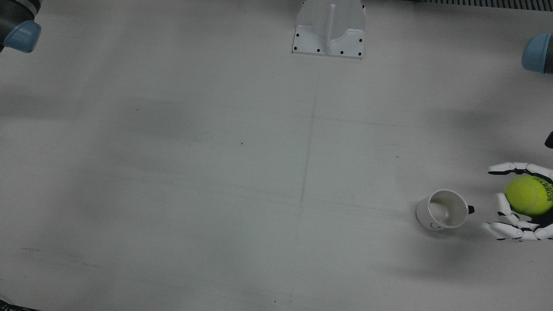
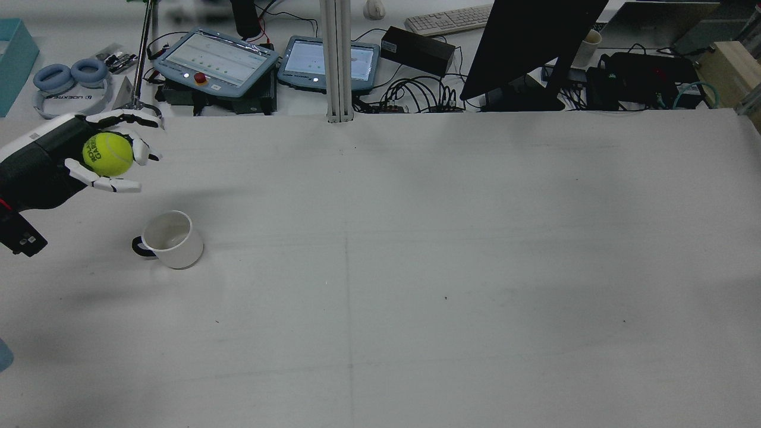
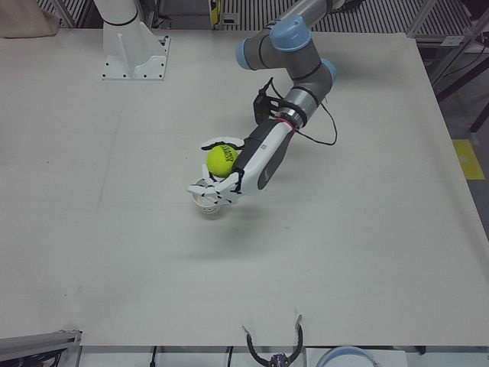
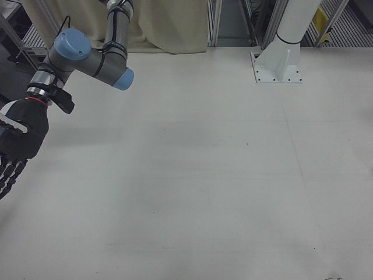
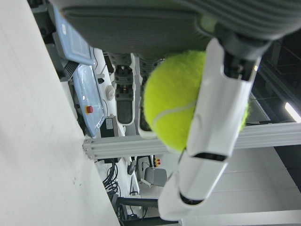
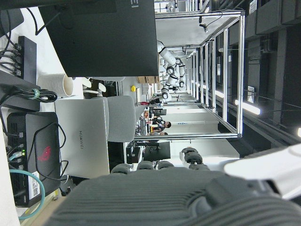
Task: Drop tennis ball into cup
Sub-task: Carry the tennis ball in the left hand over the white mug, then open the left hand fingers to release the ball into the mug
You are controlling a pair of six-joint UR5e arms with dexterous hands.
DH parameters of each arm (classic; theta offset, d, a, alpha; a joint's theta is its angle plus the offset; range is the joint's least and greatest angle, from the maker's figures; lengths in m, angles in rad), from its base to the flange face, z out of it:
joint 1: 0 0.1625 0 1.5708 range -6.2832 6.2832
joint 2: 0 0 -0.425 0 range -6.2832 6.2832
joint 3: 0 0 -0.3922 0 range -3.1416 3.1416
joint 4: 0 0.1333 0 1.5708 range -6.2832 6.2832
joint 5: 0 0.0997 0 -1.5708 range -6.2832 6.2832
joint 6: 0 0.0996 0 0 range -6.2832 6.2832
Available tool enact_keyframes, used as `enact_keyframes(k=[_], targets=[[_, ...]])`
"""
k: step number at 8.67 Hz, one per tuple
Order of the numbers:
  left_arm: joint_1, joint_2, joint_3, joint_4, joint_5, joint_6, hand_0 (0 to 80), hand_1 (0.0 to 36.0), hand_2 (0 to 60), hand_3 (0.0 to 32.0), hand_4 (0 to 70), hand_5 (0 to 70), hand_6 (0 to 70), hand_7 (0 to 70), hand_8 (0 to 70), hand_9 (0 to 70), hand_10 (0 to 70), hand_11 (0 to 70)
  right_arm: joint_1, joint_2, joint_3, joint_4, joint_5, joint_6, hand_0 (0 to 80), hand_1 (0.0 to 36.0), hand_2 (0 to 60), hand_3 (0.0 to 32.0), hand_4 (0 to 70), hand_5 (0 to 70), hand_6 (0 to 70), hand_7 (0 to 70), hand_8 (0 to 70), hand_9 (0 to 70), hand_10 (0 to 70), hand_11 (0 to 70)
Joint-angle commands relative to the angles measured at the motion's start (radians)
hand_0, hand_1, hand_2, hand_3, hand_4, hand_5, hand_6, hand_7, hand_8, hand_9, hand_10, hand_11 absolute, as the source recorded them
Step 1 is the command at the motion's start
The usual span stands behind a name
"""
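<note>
A yellow-green tennis ball [image 2: 107, 154] sits in my left hand [image 2: 104, 156], whose fingers curl around it; it also shows in the front view [image 1: 528, 195], the left-front view [image 3: 221, 160] and the left hand view [image 5: 176, 110]. A white cup [image 2: 170, 238] with a dark handle stands upright on the table, below and a little to the right of the hand in the rear view. In the front view the cup [image 1: 444, 210] is beside the left hand [image 1: 520, 203], apart from it. My right hand [image 4: 13, 153] hangs at the table's far side, fingers pointing out nearly level and apart, holding nothing.
A white pedestal base [image 1: 329, 32] stands at the table's back middle. Beyond the table's far edge are tablets [image 2: 214, 62], cables, a monitor [image 2: 529, 44] and headphones [image 2: 68, 83]. The white table [image 2: 416, 267] stretches wide to the right of the cup.
</note>
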Motion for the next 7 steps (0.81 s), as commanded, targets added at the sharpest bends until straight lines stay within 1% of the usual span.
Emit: enact_keyframes(k=[1,2,3,4,5,6,7], targets=[[0.125,-0.071,0.092,-0.017,-0.052,0.033,80.0,28.3,18.6,0.0,26.8,24.8,70.0,70.0,43.0,54.7,23.1,36.1,0.000,0.001,0.000,0.000,0.000,0.000,0.0,0.0,0.0,0.0,0.0,0.0,0.0,0.0,0.0,0.0,0.0,0.0],[0.132,-0.079,0.113,-0.025,-0.052,0.041,79.7,27.7,20.2,0.0,26.5,25.9,70.0,70.0,43.1,54.7,22.9,35.8,0.000,-0.001,0.000,0.000,0.000,0.000,0.0,0.0,0.0,0.0,0.0,0.0,0.0,0.0,0.0,0.0,0.0,0.0],[0.132,-0.082,0.167,-0.069,-0.050,0.035,79.3,28.1,19.0,0.0,26.4,24.7,70.0,70.0,42.5,54.5,23.0,35.9,-0.002,-0.001,0.000,0.000,0.000,0.000,0.0,0.0,0.0,0.0,0.0,0.0,0.0,0.0,0.0,0.0,0.0,0.0],[0.130,-0.081,0.205,-0.100,-0.044,0.029,76.2,27.1,21.5,0.0,26.5,26.3,70.0,70.0,42.3,53.6,22.6,35.3,0.000,-0.001,0.000,0.000,0.000,0.000,0.0,0.0,0.0,0.0,0.0,0.0,0.0,0.0,0.0,0.0,0.0,0.0],[0.130,-0.070,0.207,-0.108,-0.044,0.024,63.4,25.4,26.3,0.0,25.0,23.4,70.0,70.0,35.7,41.8,20.0,31.3,0.000,-0.001,0.002,0.000,0.000,0.000,0.0,0.0,0.0,0.0,0.0,0.0,0.0,0.0,0.0,0.0,0.0,0.0],[0.132,-0.070,0.204,-0.103,-0.044,0.036,56.6,24.1,28.1,0.0,20.8,16.5,52.0,35.8,20.3,19.9,16.1,25.4,0.000,-0.001,0.000,0.000,0.000,0.000,0.0,0.0,0.0,0.0,0.0,0.0,0.0,0.0,0.0,0.0,0.0,0.0],[0.132,-0.070,0.204,-0.100,-0.042,0.039,52.8,21.4,28.6,0.0,18.5,14.5,43.7,20.8,15.8,13.1,14.6,23.0,0.000,-0.001,0.000,0.000,0.000,0.000,0.0,0.0,0.0,0.0,0.0,0.0,0.0,0.0,0.0,0.0,0.0,0.0]])
